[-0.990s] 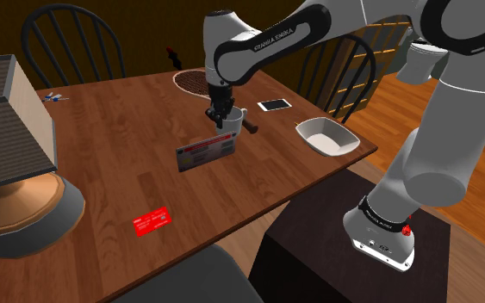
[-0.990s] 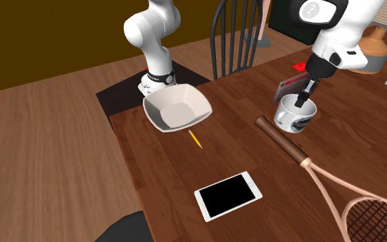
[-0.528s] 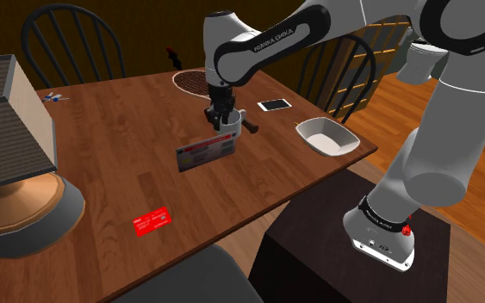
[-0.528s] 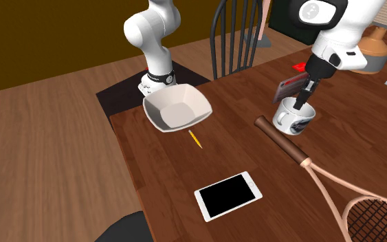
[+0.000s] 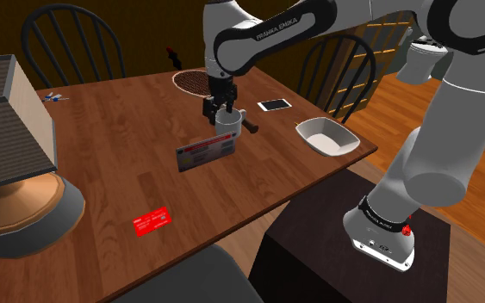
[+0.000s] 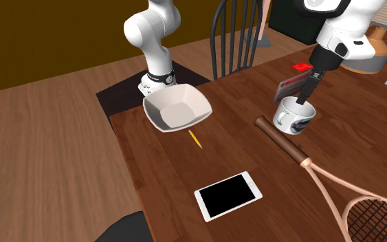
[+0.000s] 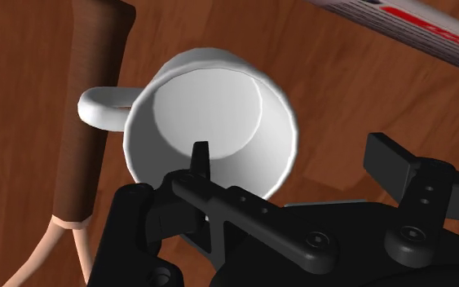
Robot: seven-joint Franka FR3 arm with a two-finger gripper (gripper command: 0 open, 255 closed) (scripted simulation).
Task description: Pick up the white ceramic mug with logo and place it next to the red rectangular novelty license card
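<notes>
The white mug (image 5: 228, 123) (image 6: 293, 115) (image 7: 211, 114) stands upright on the wooden table, a dark logo on its side and its handle towards the racket's grip. A red-and-white license card (image 5: 206, 152) (image 6: 291, 85) (image 7: 407, 28) stands on edge right beside it. My gripper (image 5: 217, 110) (image 6: 307, 93) (image 7: 297, 159) hovers just above the mug's rim and is open. One finger (image 7: 201, 159) is over the mug's inside, the other (image 7: 390, 163) outside its wall; neither touches it.
A small red card (image 5: 152, 221) (image 6: 300, 67) lies flat further along the table. A racket (image 5: 193, 82) (image 6: 336, 199) lies with its brown grip (image 7: 97, 90) by the mug. A white phone (image 5: 274, 105) (image 6: 227, 195), a white bowl (image 5: 326, 138) (image 6: 178, 108) and a pencil (image 6: 196, 139) are nearby.
The fingers, earlier shut on the mug's rim, have opened and let go. The gripper has risen slightly above the mug, which stays beside the standing card.
</notes>
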